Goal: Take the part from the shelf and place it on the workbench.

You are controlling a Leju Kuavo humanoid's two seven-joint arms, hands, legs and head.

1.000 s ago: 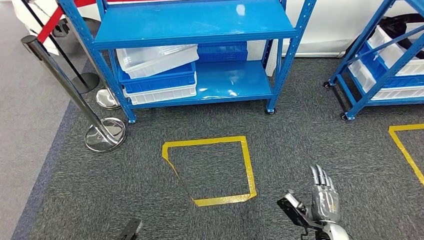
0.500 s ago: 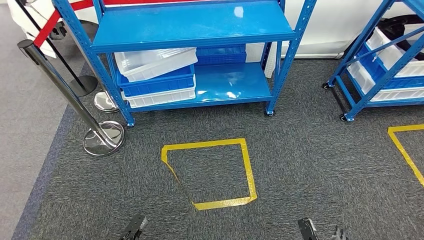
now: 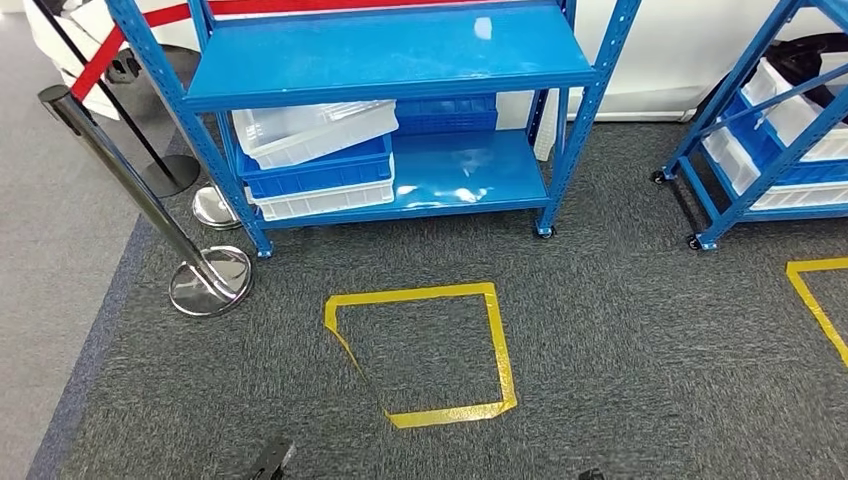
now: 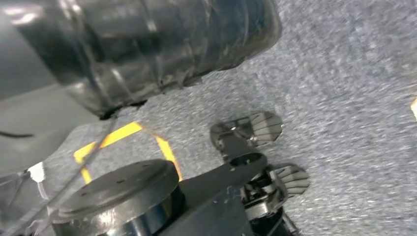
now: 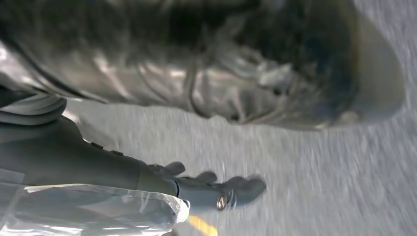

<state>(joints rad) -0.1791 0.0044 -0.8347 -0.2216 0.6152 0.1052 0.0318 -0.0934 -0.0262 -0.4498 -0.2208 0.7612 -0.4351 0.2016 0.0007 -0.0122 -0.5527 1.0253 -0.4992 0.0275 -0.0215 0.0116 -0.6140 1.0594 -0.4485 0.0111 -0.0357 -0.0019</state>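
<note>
A blue shelf [image 3: 390,50] on wheels stands ahead of me across the carpet. On its lower level a white bin [image 3: 315,128] lies tilted on a blue bin [image 3: 320,165] and another white bin [image 3: 320,198]; I cannot make out a part in them. My right hand [image 5: 196,189] hangs over the carpet with its dark fingers stretched out, holding nothing. My left hand [image 4: 260,162] also hangs low, its ribbed fingertips [image 4: 255,129] apart with nothing between them. A dark sliver of the left hand [image 3: 270,460] shows at the bottom edge of the head view.
A yellow tape square [image 3: 420,345] marks the carpet between me and the shelf. Two chrome stanchions [image 3: 205,275] with a red belt stand at the left. A second blue rack [image 3: 760,150] with bins stands at the right, beside another yellow tape line [image 3: 820,300].
My right hand, raised and open at the lower right a second ago, has dropped out of the head view. The whole picture has shifted slightly, so the camera has moved.
</note>
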